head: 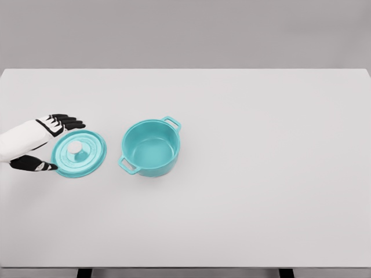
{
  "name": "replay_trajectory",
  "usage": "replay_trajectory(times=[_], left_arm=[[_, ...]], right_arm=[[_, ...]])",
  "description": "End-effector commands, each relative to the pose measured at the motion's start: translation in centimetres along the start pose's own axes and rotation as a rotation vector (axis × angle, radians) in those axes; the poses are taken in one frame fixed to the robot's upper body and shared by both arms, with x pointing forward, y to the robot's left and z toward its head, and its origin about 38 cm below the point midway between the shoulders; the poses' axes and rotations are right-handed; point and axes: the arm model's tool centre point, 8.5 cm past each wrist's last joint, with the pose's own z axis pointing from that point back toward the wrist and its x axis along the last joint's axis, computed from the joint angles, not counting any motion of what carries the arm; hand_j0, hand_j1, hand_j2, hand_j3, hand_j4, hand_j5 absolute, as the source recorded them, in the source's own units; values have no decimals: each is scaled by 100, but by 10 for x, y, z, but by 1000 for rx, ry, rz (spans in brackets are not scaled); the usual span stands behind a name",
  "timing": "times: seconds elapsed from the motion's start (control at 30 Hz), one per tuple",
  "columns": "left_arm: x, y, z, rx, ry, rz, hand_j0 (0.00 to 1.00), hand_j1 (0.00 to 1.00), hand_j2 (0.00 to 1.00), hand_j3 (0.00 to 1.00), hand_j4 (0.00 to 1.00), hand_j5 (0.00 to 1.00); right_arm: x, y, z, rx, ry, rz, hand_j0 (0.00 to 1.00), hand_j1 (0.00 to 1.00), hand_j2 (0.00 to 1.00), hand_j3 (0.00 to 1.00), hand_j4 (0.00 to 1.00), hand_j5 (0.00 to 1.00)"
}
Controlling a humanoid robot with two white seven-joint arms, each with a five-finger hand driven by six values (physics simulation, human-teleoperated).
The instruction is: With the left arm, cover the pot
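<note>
The left hand (51,142) was spread open beside the lid (79,153), gripping nothing. Risk: fingers could nudge the lid sideways into the uncovered pot (151,147).

bright, even, diffuse light across the white tabletop (261,191); shadows under things are faint and soft. no glare, blur or edge distortion; the render is sharp throughout.
</note>
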Motion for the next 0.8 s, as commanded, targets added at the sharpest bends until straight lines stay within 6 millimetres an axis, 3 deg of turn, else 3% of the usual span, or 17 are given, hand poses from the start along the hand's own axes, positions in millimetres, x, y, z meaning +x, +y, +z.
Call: replay_trajectory(times=[0.0, 0.23, 0.47, 0.5, 0.6, 0.67, 0.77], left_arm=[[1, 3, 0, 7, -2, 3, 100, 100, 100, 100, 100, 100], [0, 10, -1, 49, -5, 43, 100, 100, 100, 100, 100, 100], [-9, 35, 4, 205, 17, 175, 100, 100, 100, 100, 100, 100], [-13, 30, 9, 252, 32, 292, 100, 100, 100, 100, 100, 100], [-28, 10, 17, 210, 87, 369, 100, 100, 100, 100, 100, 100], [-23, 2, 9, 228, 67, 412, 100, 100, 100, 100, 100, 100], [-11, -24, -3, 189, 38, 481, 100, 100, 100, 100, 100, 100]], right_arm=[[0, 0, 0, 1, 1, 1, 100, 100, 100, 100, 100, 100], [-7, 2, 1, 1, 15, -12, 100, 100, 100, 100, 100, 100], [-8, 2, 1, 1, 15, -12, 100, 100, 100, 100, 100, 100], [-8, 2, 1, 1, 15, -12, 100, 100, 100, 100, 100, 100], [-8, 2, 1, 1, 15, -12, 100, 100, 100, 100, 100, 100], [-8, 2, 1, 1, 15, -12, 100, 100, 100, 100, 100, 100], [-8, 2, 1, 1, 17, -12, 100, 100, 100, 100, 100, 100]])
